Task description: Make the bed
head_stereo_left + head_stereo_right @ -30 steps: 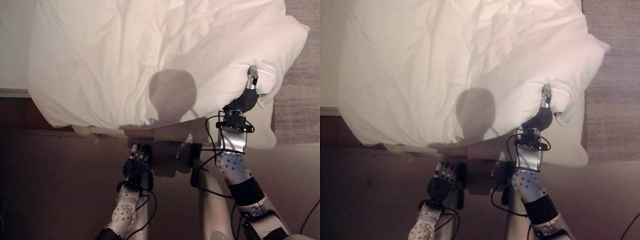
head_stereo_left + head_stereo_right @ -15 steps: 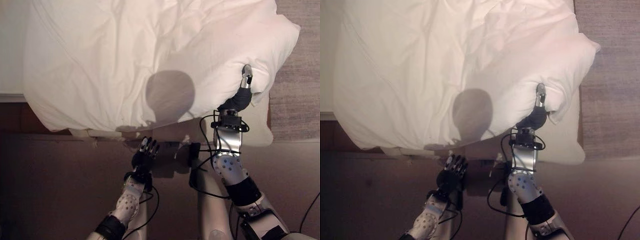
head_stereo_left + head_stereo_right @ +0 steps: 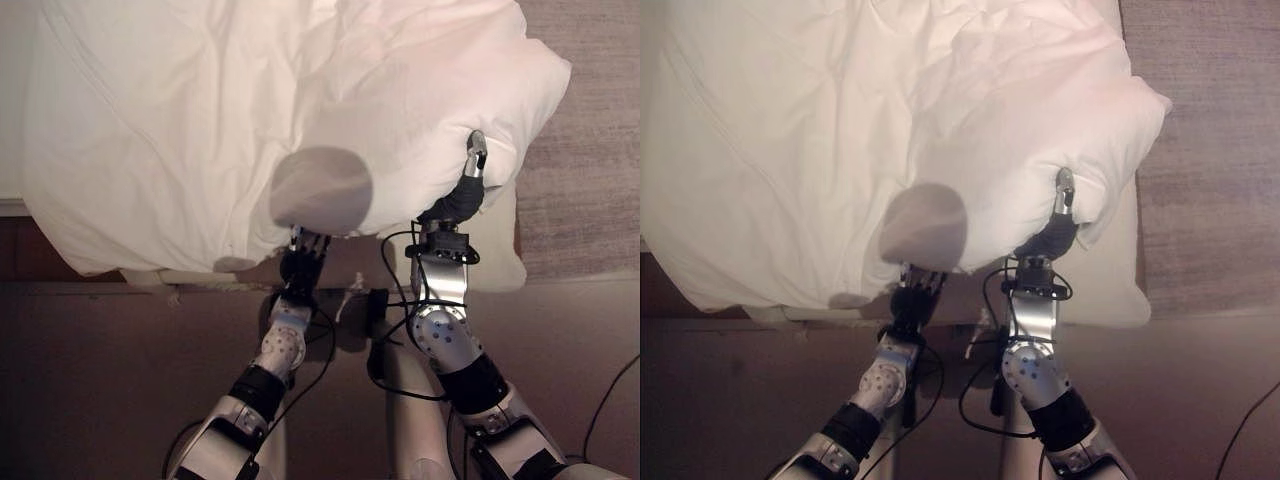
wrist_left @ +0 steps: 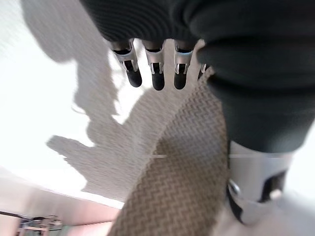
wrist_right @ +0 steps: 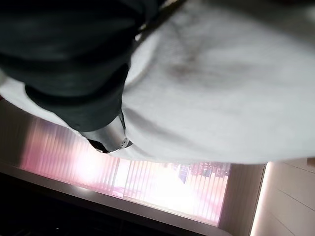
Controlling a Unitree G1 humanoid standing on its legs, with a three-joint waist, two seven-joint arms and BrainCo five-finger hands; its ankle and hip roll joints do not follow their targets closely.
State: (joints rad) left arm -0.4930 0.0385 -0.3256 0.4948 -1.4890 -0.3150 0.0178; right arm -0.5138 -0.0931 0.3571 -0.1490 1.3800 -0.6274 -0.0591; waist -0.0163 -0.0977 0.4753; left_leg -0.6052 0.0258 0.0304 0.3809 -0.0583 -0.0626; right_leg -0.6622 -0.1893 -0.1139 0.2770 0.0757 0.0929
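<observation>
A rumpled white duvet (image 3: pixel 200 110) covers the bed and hangs over its near edge. My right hand (image 3: pixel 461 198) is dug into a puffed fold at the duvet's near right corner (image 3: pixel 1110 120). Its thumb (image 3: pixel 476 152) lies on top of the cloth and its fingers are under it, pinching the fold. The right wrist view has white cloth (image 5: pixel 221 98) pressed against the hand. My left hand (image 3: pixel 301 265) reaches up to the duvet's near edge at the middle, fingers (image 4: pixel 157 73) straight and spread, their tips at the white cloth, holding nothing.
A corner of the white mattress (image 3: pixel 502 262) shows under the lifted duvet corner. Grey-brown carpet (image 3: pixel 590 150) lies to the right of the bed. A beige woven bed base (image 4: pixel 182 191) runs below the duvet's edge, with dark floor (image 3: pixel 100 370) in front.
My left hand has moved forward to the duvet's near edge. The camera has shifted; my right hand keeps its hold at the corner.
</observation>
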